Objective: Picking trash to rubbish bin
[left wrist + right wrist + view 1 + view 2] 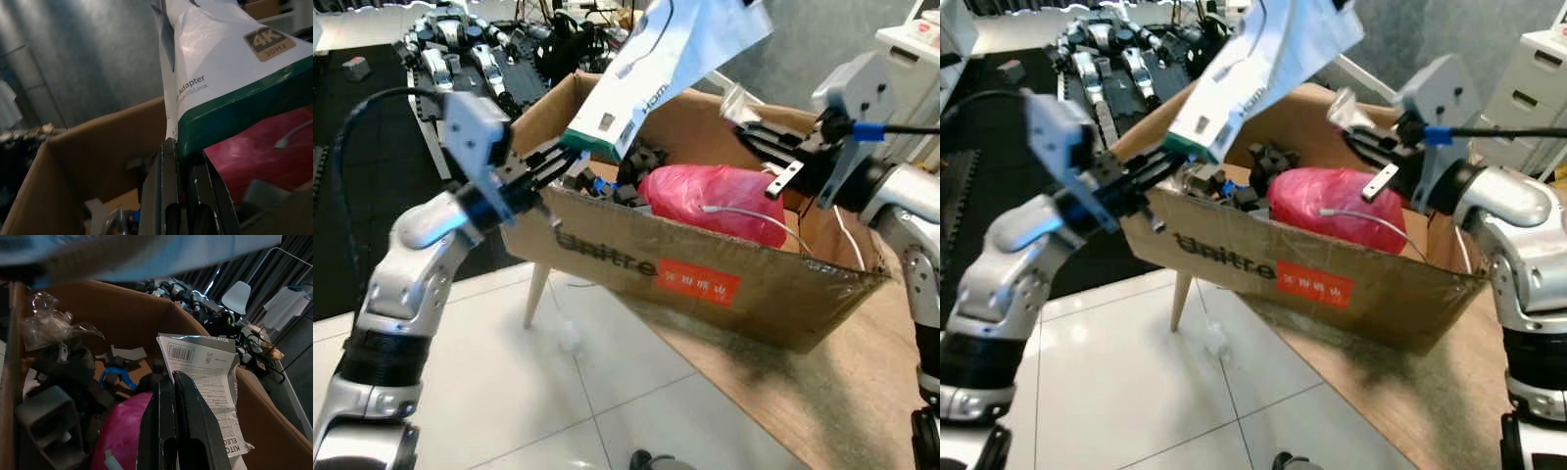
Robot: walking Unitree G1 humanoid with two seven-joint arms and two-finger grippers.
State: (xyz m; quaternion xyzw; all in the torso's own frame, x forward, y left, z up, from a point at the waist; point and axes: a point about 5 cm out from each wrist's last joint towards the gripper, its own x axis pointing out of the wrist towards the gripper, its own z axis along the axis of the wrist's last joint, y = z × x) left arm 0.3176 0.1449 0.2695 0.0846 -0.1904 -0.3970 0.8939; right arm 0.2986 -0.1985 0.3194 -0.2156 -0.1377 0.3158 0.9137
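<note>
A brown cardboard box [685,279] printed "Unitree" stands on a wooden table and holds trash: a pink plastic bag [715,201], a white cable [749,215] and dark parts. My left gripper [563,157] is at the box's near left rim, shut on the green end of a white adapter carton [646,69] that sticks up over the box. In the left wrist view the fingers [168,161] pinch that green edge [234,117]. My right gripper [746,125] reaches over the far right rim, shut on a silver packet [205,367] with a barcode, above the box's inside.
The wooden table [862,392] runs to the right, one leg [536,294] on the white tiled floor [558,392]. Robot parts [460,44] lie on a black mat at the back left. A white drawer cabinet [1538,69] stands at the back right.
</note>
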